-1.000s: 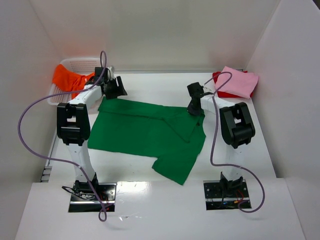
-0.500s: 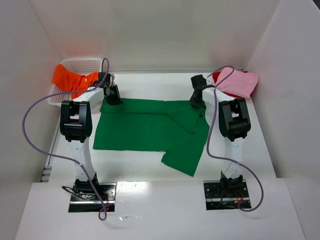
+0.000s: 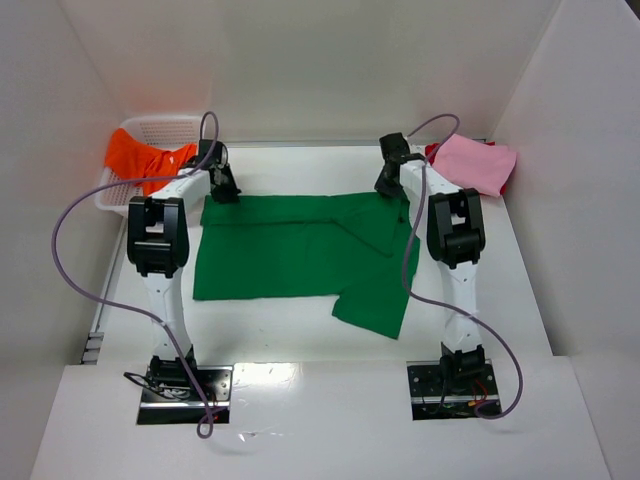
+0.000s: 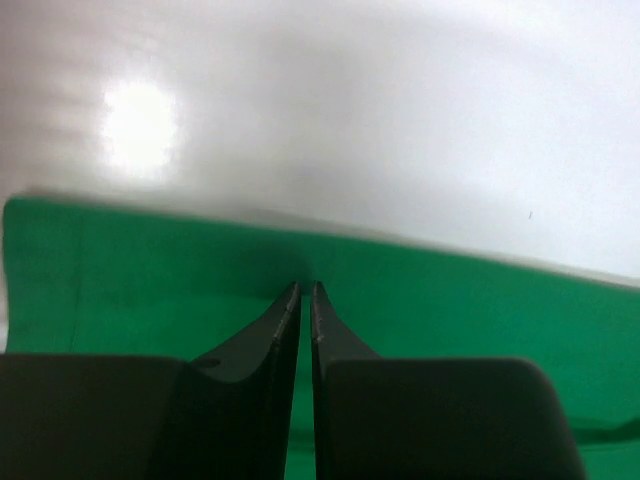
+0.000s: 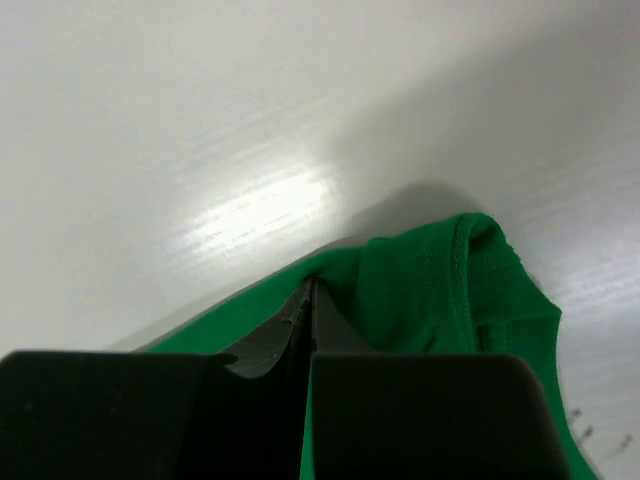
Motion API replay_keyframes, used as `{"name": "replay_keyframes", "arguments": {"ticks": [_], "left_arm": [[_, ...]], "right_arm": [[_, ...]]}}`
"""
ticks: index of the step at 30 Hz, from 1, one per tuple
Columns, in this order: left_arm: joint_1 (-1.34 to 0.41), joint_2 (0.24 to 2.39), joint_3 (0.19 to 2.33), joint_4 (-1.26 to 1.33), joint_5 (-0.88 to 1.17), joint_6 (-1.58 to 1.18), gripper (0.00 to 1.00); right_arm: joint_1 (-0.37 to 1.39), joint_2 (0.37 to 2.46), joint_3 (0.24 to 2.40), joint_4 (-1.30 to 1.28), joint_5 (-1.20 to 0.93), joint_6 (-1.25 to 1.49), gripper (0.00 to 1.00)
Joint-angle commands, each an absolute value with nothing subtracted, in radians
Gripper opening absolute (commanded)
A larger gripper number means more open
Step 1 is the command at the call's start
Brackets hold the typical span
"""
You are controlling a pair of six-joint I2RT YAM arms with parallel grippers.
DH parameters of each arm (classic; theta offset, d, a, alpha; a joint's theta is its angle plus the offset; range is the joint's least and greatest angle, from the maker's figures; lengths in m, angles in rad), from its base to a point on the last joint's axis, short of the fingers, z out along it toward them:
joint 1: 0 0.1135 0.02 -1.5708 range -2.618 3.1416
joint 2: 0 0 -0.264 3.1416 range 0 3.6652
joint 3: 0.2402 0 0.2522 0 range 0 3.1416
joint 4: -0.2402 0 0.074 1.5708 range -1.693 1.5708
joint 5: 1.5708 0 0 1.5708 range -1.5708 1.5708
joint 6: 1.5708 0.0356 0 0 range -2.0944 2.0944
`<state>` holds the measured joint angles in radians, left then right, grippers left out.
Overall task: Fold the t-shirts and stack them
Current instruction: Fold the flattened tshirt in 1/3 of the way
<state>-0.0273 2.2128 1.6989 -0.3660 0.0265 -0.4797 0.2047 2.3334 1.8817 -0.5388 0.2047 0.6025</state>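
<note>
Now: green t-shirt [image 3: 290,250] lies spread on the table [image 3: 270,335], mid-scene, long axis running left to right. Its far edge is straight and taut-looking between the two arms. Left gripper [image 3: 222,186] sits on the far-left corner of that edge, right gripper [image 3: 389,184] on the far-right corner. Left wrist view: fingers [image 4: 272,335] drawn together to a thin slit right at the cloth's far hem, green on the near side, bare white table beyond. Right wrist view: fingertips [image 5: 288,330] closed together on a bunched corner with stitched hem showing just to the right. Judgement: both pairs of jaws are clamped on the shirt's far edge. Key relation: the whole body of the shirt lies on the near side of both jaws, nothing beyond them. One lobe of cloth hangs nearer than the rest at the near right, and a diagonal crease crosses the right half, so the right side is less tidy. Each arm is nearest its own corner; neither is better placed for the other's. A fold would likely carry the far edge toward the near one, both corners moving together. Elsewhere: orange t-shirt [image 3: 135,157] drapes over the basket [image 3: 165,128], far left; pink t-shirt [image 3: 478,166] lies far right, well apart from the green one.
</note>
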Motion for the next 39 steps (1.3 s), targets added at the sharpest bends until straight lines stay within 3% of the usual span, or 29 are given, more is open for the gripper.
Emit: {"name": "replay_keyframes", "arguments": {"ticks": [1,6,31,33,36,37,39], "left_arm": [[-0.023,2.262,1.767,-0.388,-0.008,-0.5,0.11],[-0.032,2.295,1.789,-0.422,-0.008,-0.5,0.0],[-0.072,2.407,1.979,-0.471,-0.017,-0.48,0.0],[-0.072,2.392,1.999,-0.471,-0.009,-0.48,0.08],[-0.072,2.374,2.033,-0.462,0.03,-0.453,0.28],[-0.072,2.361,2.059,-0.462,0.043,-0.439,0.44],[-0.072,2.346,2.08,-0.462,0.056,-0.425,0.53]], "right_arm": [[0.202,2.393,1.968,-0.583,0.199,0.566,0.02],[0.202,2.41,1.977,-0.583,0.199,0.547,0.02],[0.084,2.487,2.15,-0.617,0.207,0.492,0.01],[0.084,2.467,2.151,-0.608,0.167,0.485,0.04],[0.084,2.405,2.122,-0.565,0.131,0.465,0.17],[0.084,2.372,2.112,-0.547,0.105,0.454,0.25],[0.097,2.331,2.092,-0.528,0.077,0.445,0.31]]}}
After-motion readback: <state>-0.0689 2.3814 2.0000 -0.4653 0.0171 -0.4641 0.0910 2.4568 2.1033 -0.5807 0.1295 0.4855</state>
